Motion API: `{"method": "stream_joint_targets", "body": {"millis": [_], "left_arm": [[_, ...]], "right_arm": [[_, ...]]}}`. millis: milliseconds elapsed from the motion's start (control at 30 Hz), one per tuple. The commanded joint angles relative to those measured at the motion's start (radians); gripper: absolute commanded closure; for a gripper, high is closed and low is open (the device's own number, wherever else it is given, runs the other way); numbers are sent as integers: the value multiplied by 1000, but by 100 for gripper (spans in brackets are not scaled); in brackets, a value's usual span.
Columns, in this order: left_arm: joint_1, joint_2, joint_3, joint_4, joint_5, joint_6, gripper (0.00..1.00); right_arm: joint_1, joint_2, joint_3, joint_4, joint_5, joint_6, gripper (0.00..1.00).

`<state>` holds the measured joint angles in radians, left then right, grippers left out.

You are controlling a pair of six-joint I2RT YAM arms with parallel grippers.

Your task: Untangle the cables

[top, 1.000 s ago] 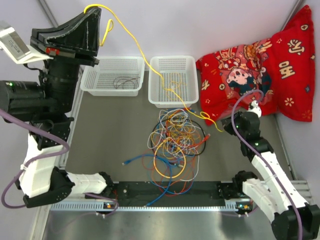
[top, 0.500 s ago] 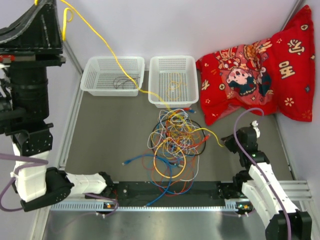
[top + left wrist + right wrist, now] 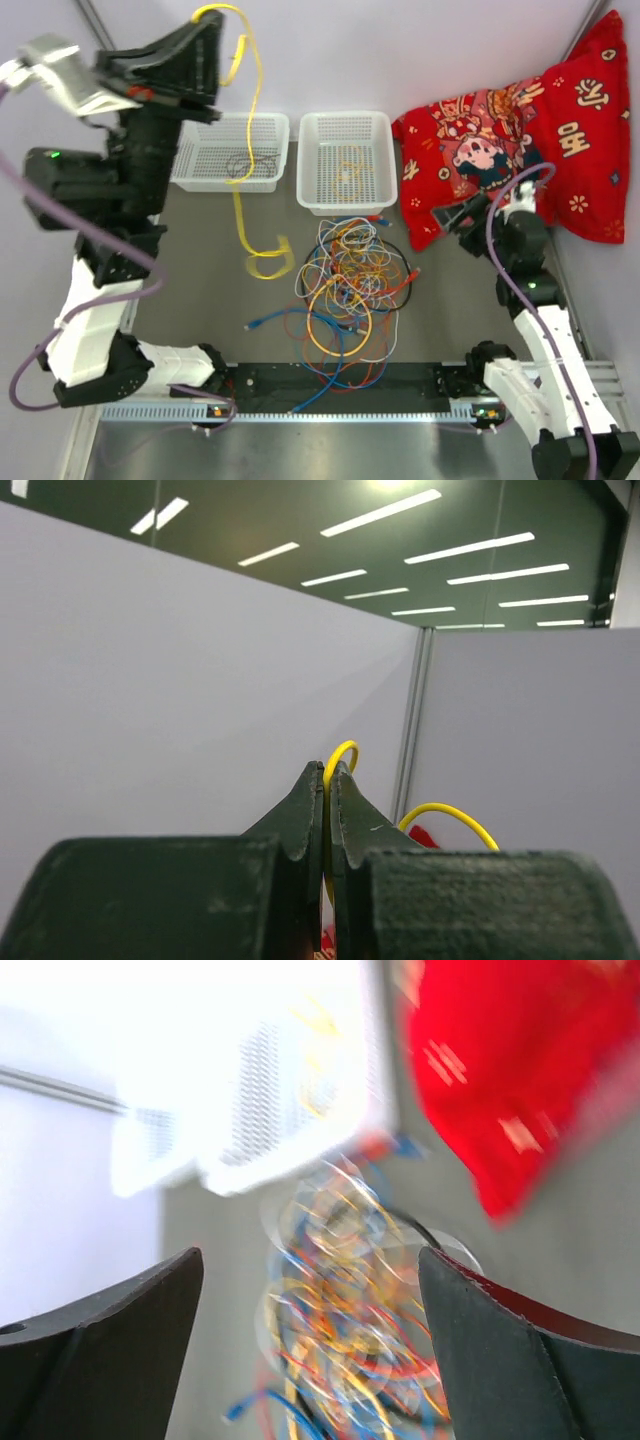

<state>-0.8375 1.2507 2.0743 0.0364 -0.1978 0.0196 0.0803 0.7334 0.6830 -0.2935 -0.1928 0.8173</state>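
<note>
I am watching the thin yellow cable hanging nearly vertical from my left tool, its lower end swinging above the grey tabletop just left of the tangled heap of coloured cables. The left arm is reaching high, its tool clamping that cable. The right tool is hovering right of the heap, jaws standing apart, holding nothing. Pale partition walls are enclosing everything.

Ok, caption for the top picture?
Left gripper holds a thin yellow cable high beside the colourful tangled cables; right gripper open.
</note>
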Motion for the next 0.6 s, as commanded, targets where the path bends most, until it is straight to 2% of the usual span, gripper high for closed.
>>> {"method": "stream_joint_targets", "body": {"millis": [0,133,200,233,333,467,567], "left_arm": [[3,45,-6,-30,44,-64,100],[3,72,-5,-32,69,-93,100],[3,87,-6,-32,77,-112,100],[3,92,-6,-32,84,-119,100],[3,110,0,-32,109,-148,100],[3,142,23,-62,156,-202,100],[3,162,44,-75,193,-247,100]], "right_arm": [[12,14,185,24,-40,-72,11],[44,18,228,128,-118,-26,11],[70,27,228,233,-183,14,12],[113,32,234,261,-195,17,13],[217,66,271,312,-211,-32,13],[346,95,306,304,-149,-148,14],[403,115,316,329,-123,-205,13]]}}
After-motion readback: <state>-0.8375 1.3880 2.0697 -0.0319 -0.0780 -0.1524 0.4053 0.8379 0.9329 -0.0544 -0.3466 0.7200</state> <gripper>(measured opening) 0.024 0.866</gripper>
